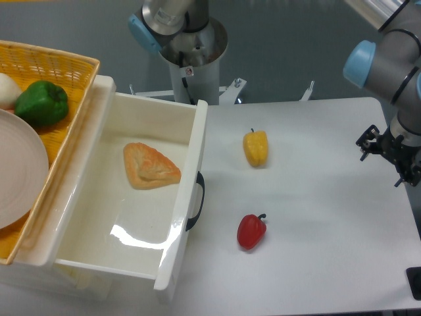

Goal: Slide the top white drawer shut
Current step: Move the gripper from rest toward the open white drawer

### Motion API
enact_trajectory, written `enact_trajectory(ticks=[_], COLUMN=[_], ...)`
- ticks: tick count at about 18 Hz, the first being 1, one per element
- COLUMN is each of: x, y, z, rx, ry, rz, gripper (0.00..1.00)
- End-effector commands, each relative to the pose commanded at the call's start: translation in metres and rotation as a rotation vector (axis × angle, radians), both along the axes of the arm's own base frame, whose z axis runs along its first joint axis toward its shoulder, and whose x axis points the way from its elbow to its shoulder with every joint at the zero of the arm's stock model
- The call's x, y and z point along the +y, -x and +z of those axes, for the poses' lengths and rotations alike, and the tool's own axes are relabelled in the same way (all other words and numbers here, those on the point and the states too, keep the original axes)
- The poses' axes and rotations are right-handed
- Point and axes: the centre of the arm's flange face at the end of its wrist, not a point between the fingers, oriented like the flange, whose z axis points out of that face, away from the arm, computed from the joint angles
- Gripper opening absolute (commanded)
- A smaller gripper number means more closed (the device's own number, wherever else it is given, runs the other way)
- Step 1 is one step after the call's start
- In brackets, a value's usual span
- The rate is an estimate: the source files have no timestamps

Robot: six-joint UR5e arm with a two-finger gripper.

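Note:
The top white drawer (pixel 141 217) is pulled far out to the right, its thick front panel (pixel 184 204) with the black curved handle (pixel 196 201) facing the table. A golden pastry (pixel 150 166) lies inside it. My gripper (pixel 380 164) hangs at the far right of the table, well away from the drawer front. Its two black fingers stand apart with nothing between them.
A yellow pepper (pixel 256 147) and a red pepper (pixel 251 231) lie on the white table (pixel 316 263) between the drawer front and my gripper. A yellow wicker basket (pixel 62 125) with a green pepper (pixel 42 103) and a white plate (pixel 20 178) sits on the cabinet top at left.

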Motion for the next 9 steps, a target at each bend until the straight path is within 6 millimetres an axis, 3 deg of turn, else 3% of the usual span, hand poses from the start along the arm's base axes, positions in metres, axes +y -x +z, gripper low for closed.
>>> enact_trajectory(ticks=[4, 9], x=[-0.001, 0.003], y=[-0.005, -0.028], z=[0.001, -0.001], rx=[-0.002, 0.003], ry=[0.004, 0.034], rz=[-0.001, -0.016], gripper=[1.00, 1.00])
